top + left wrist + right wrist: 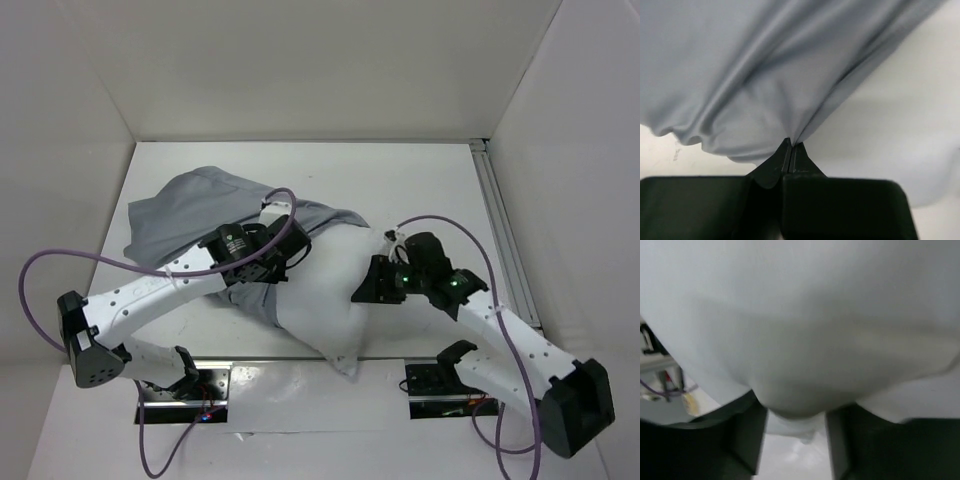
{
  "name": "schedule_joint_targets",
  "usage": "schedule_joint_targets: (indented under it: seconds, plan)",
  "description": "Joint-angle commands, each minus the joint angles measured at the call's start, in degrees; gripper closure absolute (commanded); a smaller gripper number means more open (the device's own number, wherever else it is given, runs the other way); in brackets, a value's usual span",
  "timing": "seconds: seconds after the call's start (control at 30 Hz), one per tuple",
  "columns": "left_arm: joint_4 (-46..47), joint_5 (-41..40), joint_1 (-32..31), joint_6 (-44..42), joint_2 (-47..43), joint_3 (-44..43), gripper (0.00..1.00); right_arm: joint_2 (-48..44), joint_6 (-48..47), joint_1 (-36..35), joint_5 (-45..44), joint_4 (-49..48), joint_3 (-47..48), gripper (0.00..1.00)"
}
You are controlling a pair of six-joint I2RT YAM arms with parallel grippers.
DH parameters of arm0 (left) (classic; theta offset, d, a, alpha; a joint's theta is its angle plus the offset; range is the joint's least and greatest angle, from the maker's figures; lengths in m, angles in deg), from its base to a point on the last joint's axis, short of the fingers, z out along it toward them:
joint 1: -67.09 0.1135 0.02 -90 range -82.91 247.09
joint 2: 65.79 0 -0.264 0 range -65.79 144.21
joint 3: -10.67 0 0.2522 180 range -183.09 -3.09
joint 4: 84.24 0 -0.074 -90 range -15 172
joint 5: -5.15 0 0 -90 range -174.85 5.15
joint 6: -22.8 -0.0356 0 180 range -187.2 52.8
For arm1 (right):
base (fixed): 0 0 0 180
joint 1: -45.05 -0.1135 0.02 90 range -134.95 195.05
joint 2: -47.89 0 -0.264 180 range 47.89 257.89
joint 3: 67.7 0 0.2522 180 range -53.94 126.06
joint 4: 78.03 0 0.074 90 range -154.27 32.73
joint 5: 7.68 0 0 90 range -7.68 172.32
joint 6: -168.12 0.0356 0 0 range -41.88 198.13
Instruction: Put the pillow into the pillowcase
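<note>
The grey pillowcase [185, 215] lies rumpled at the back left of the table, and its open end overlaps the far left part of the white pillow [325, 295]. My left gripper [292, 240] is shut on a fold of the pillowcase [740, 75] at that open end; the cloth fans out from the pinched tips of the left gripper [791, 145], with the pillow [890, 125] behind it. My right gripper [366, 285] is at the pillow's right edge. A bulge of the pillow [800, 315] fills the right gripper [794, 415], touching both wide-set fingers [747, 440].
White walls close in the table on three sides. An aluminium rail [500, 230] runs along the right edge. The arms' base plates [430, 385] sit at the near edge, on either side of the pillow's near corner. Purple cables [40, 290] loop beside both arms.
</note>
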Motion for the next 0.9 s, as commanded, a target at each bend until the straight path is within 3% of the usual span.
schedule_joint_targets:
  seconds: [0.0, 0.03, 0.07, 0.1, 0.17, 0.23, 0.3, 0.33, 0.37, 0.4, 0.47, 0.53, 0.63, 0.87]
  plan:
    - [5.57, 5.90, -0.73, -5.42, 0.66, -5.72, 1.00, 7.57, 5.35, -5.29, -7.59, -15.05, 3.14, 0.54]
    - [7.86, 10.70, -1.70, -9.44, 1.18, -9.22, 1.00, 9.79, 5.87, -4.68, -7.61, -18.47, 6.81, 0.68]
    - [10.58, 13.19, -2.32, -11.57, 1.80, -10.91, 1.00, 14.16, 5.88, -3.81, -8.13, -19.46, 9.11, 0.93]
    - [13.39, 15.65, -2.32, -13.86, 4.07, -12.84, 1.00, 16.03, 5.88, -2.49, -8.14, -20.51, 11.57, 1.00]
    - [16.93, 20.40, -2.32, -18.61, 8.55, -23.53, 1.00, 18.95, 8.59, 2.95, -5.68, -24.55, 18.34, 1.00]
    - [15.72, 28.27, -1.62, -21.60, 18.78, -43.81, 1.00, 20.36, 12.27, 6.12, -2.08, -30.87, 22.99, 1.00]
    - [13.61, 35.32, -1.10, -23.72, 27.25, -60.06, 1.00, 20.88, 16.41, 6.13, -4.60, -32.56, 25.12, 1.00]
    - [12.81, 38.84, -1.09, -23.72, 31.21, -73.37, 1.00, 20.89, 17.38, 5.52, -5.93, -33.87, 25.13, 1.00]
    - [12.80, 45.49, -1.09, -22.94, 35.77, -76.11, 1.00, 20.89, 17.91, 3.08, -7.68, -34.58, 24.60, 1.00]
    - [16.02, 48.25, -0.31, -19.89, 35.82, -75.44, 1.00, 20.89, 18.44, 1.93, -10.14, -35.11, 23.55, 1.00]
    - [22.61, 53.96, 0.49, -17.49, 32.15, -60.82, 1.00, 21.94, 19.84, 0.34, -13.85, -38.70, 18.31, 1.00]
    - [26.87, 52.25, 0.49, -16.87, 27.13, -53.23, 1.00, 22.46, 24.06, 0.33, -13.07, -43.79, 13.72, 1.00]
    - [22.22, 49.16, 4.26, -17.66, 26.59, -51.62, 1.00, 21.33, 27.49, -1.16, -14.55, -48.29, 6.77, 1.00]
    - [22.21, 53.98, 11.29, -15.81, 29.92, -52.14, 1.00, 8.71, 33.29, -2.48, -20.61, -48.30, -4.04, 1.00]
